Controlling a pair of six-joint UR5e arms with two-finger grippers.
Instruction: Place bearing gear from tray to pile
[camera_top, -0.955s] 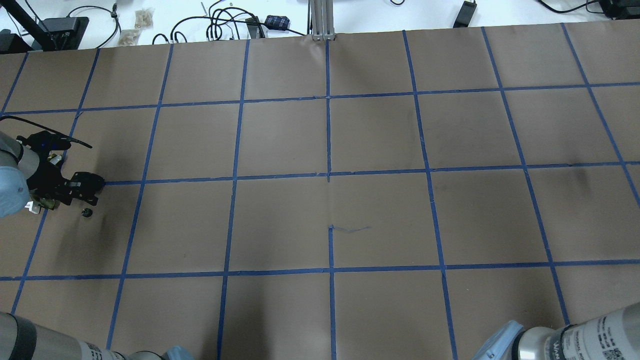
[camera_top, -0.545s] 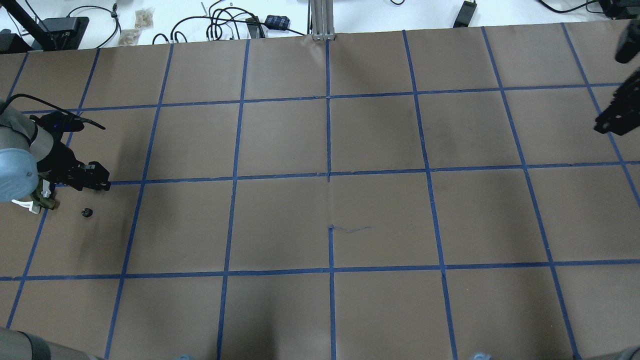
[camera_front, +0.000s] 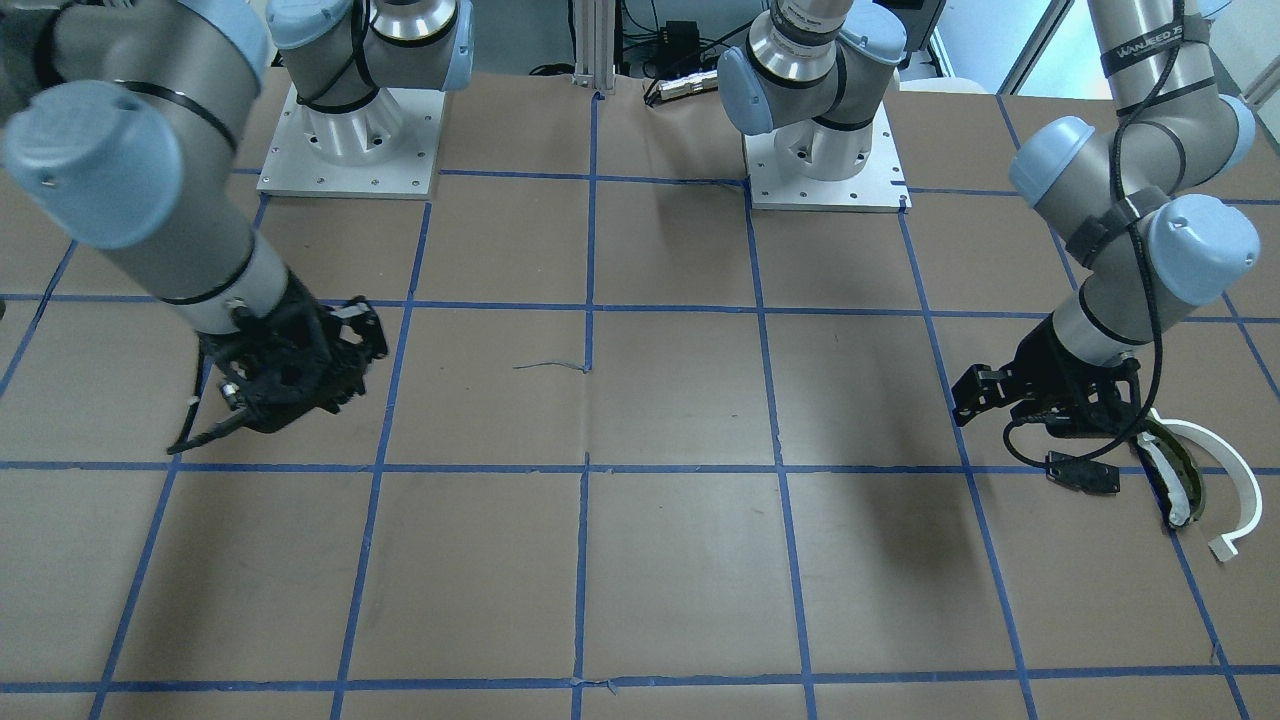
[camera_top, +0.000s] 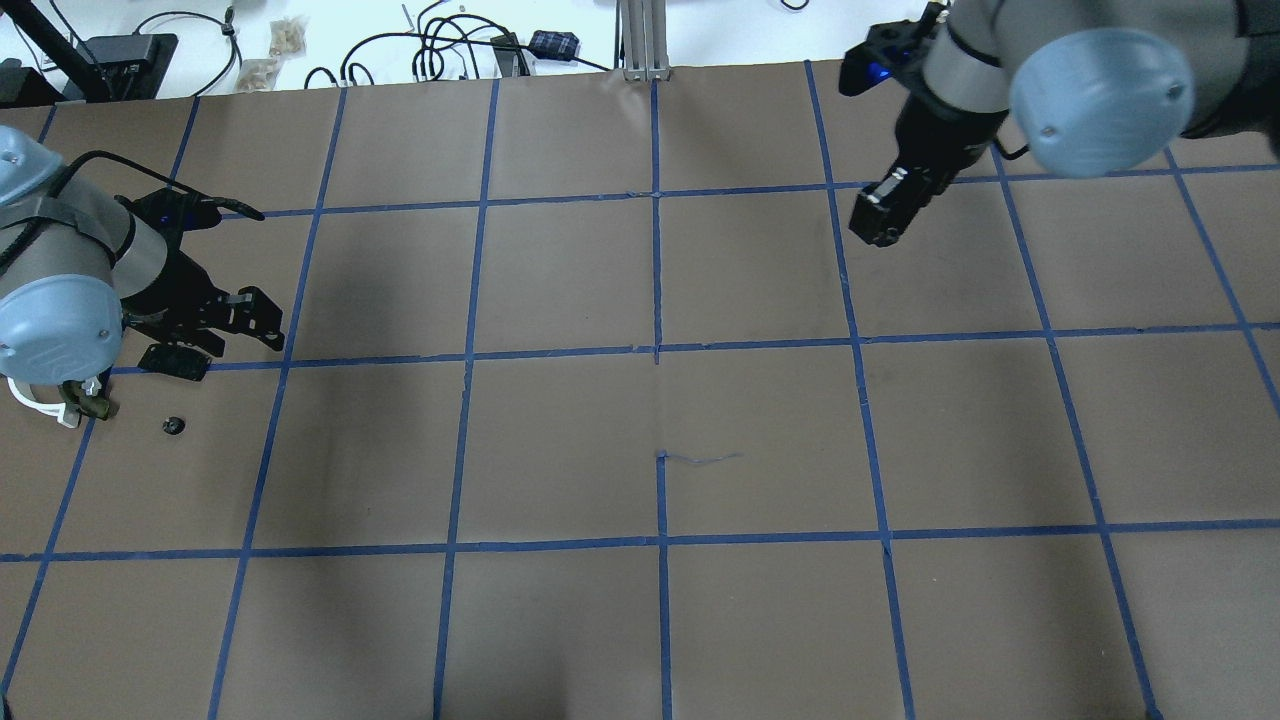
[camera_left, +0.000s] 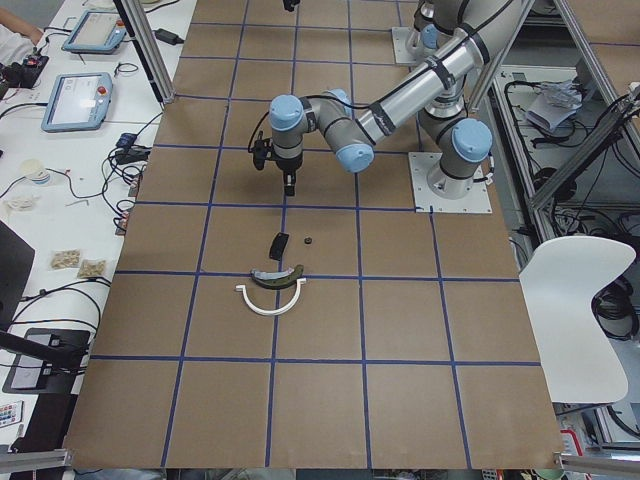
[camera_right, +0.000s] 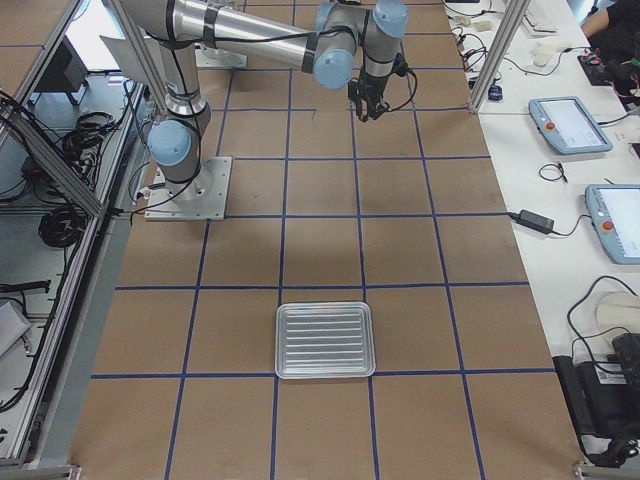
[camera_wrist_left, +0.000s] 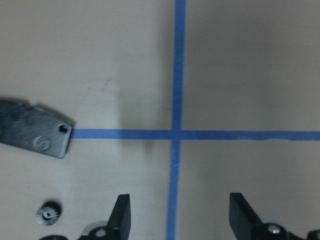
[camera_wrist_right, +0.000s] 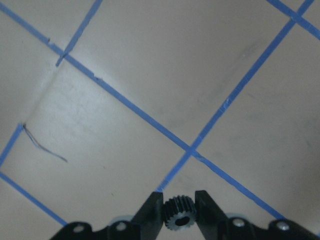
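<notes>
Overhead exterior shows the right arm (camera_top: 940, 120) newly swung in at 1 o'clock, jaws pinching the bearing gear (camera_wrist_right: 179, 216); left jaws hang spread by the pile (camera_top: 172, 360) at 9 o'clock. Delivery pending.

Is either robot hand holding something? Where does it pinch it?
The right gripper pinches a small black toothed gear by its rim; left gripper is empty.

Table (camera_top: 560, 620) bears tray (camera_right: 325, 340), pile (camera_left: 275, 278), seemingly small gear (camera_top: 174, 426).

Left gripper (camera_wrist_left: 180, 199) jaws spread wide, blue tape cross (camera_wrist_left: 176, 134) above, flat black plate (camera_wrist_left: 32, 135) left, small gear (camera_wrist_left: 48, 215) beneath
</notes>
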